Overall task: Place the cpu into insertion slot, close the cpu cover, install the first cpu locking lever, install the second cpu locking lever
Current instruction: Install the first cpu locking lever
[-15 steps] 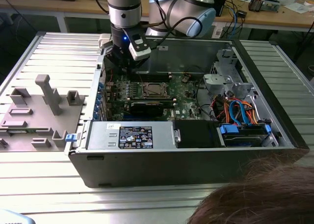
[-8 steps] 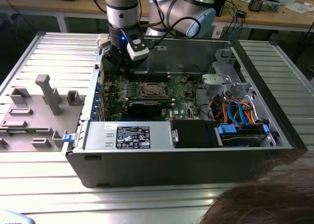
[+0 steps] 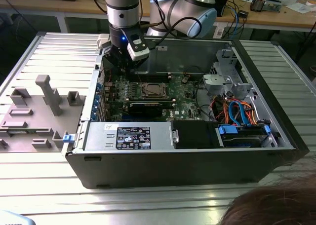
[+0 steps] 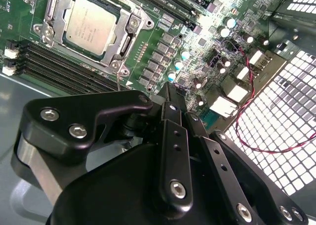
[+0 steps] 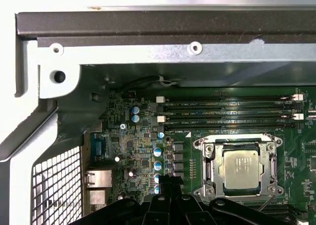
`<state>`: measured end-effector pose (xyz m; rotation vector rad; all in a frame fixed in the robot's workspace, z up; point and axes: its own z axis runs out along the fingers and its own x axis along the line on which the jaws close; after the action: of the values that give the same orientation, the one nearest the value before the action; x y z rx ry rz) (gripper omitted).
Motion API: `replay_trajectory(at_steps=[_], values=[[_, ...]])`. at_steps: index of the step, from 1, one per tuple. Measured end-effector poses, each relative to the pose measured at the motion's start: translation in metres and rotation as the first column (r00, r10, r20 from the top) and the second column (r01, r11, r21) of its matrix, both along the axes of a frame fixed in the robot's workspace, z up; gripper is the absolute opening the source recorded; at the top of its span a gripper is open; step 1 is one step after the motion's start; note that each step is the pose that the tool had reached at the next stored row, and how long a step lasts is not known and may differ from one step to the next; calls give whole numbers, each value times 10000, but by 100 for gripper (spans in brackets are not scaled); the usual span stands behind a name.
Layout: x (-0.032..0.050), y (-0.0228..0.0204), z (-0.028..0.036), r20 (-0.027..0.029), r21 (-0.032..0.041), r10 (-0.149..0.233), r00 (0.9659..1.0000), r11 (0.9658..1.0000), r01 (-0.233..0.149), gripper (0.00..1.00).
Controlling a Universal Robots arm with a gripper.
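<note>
No print can be made out letter for letter. The black rectangular label (image 3: 133, 137) on the grey metal power supply box (image 3: 127, 136), at the front of the open black computer case (image 3: 187, 161), carries white print and small marks. The dull silvery square cpu (image 4: 92, 25) shows faint engraved lines, too fine to tell.

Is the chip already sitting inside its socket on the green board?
Yes: in the second wrist view the chip lies flat in its socket, with the metal cover framing it.
</note>
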<state>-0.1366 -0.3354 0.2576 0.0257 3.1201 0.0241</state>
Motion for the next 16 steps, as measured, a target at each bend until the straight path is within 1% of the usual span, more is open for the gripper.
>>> replay_trajectory(at_steps=[16], values=[[-3, 0, 0, 0, 0, 0, 10000, 10000, 0, 11]])
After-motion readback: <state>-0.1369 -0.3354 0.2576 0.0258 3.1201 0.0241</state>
